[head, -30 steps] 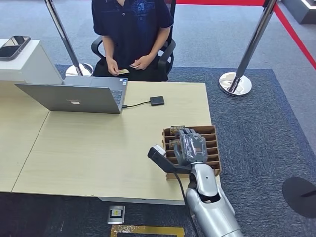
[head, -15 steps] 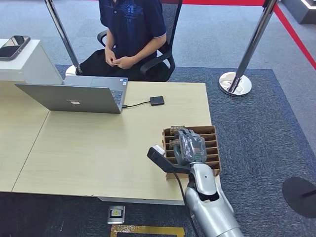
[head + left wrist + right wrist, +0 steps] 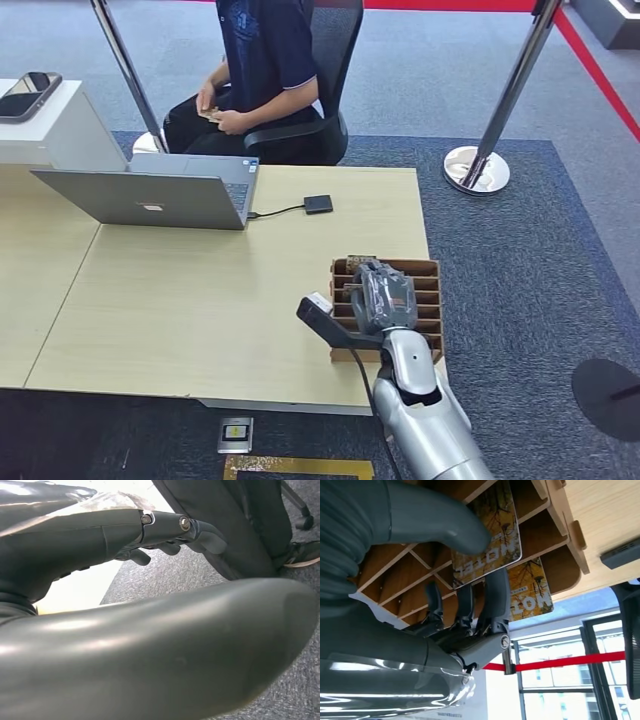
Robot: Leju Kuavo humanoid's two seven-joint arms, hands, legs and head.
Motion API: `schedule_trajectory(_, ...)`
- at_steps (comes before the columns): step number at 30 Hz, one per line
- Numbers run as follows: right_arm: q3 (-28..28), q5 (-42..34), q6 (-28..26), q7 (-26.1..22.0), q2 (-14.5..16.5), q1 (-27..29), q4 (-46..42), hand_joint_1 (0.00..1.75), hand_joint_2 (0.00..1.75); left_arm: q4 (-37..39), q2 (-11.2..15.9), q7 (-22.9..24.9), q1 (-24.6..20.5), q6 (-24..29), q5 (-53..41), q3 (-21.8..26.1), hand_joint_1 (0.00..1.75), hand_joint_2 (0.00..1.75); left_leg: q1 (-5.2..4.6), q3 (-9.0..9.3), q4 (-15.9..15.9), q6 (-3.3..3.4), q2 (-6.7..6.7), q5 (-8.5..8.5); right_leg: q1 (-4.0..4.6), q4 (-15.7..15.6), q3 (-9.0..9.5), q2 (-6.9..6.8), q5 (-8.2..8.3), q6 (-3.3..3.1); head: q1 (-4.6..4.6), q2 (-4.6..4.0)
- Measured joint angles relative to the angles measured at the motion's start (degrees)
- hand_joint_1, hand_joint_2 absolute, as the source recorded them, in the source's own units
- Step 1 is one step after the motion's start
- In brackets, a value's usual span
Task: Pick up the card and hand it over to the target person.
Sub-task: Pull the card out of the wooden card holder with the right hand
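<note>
A brown slotted card rack [image 3: 429, 300] stands near the right front corner of the table [image 3: 189, 310]. My right hand [image 3: 382, 296] is down over the rack. In the right wrist view, the thumb [image 3: 471, 532] presses one face of a yellow "HOTEL" card [image 3: 501, 535] and the fingers [image 3: 496, 597] lie against its other face; the card stands in its slot. A second card [image 3: 531, 587] stands in a slot beyond. The target person [image 3: 264, 50] sits in an office chair behind the table, turned sideways, holding a small card. My left hand [image 3: 113, 535] hangs beside the table with loosely extended fingers, holding nothing.
An open laptop [image 3: 151, 195] sits at the table's back left, cabled to a small black device [image 3: 318, 204]. A phone [image 3: 26, 93] lies on a white counter at far left. Chrome stanchions [image 3: 477, 168] with a red belt stand on the carpet to the right and behind the laptop at the left.
The person has swivelled the chair towards the left of the picture. My right hand has sunk slightly deeper onto the rack, which shifted a little.
</note>
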Motion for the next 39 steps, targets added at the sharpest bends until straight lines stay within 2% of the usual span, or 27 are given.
schedule_trajectory(25,0.8,1.8,-0.3,0.0,-1.3,2.1,-8.6,1.33,1.75,0.0,0.2,-0.2,-0.1,-0.2,-0.2,-0.2,0.00,0.00,-0.01,-0.01,0.0,0.01,0.00,-0.01,-0.01,0.0,-0.02,0.00,-0.02,0.00,0.00,0.00)
schedule_trajectory(39,2.8,2.4,0.8,-0.3,-3.5,3.5,-19.3,1.34,1.75,0.0,0.1,-0.2,-0.1,0.2,0.5,-0.1,0.00,0.00,-0.01,-0.07,0.0,0.01,-0.01,0.00,-0.01,0.0,-0.07,0.00,-0.01,0.00,0.00,0.00)
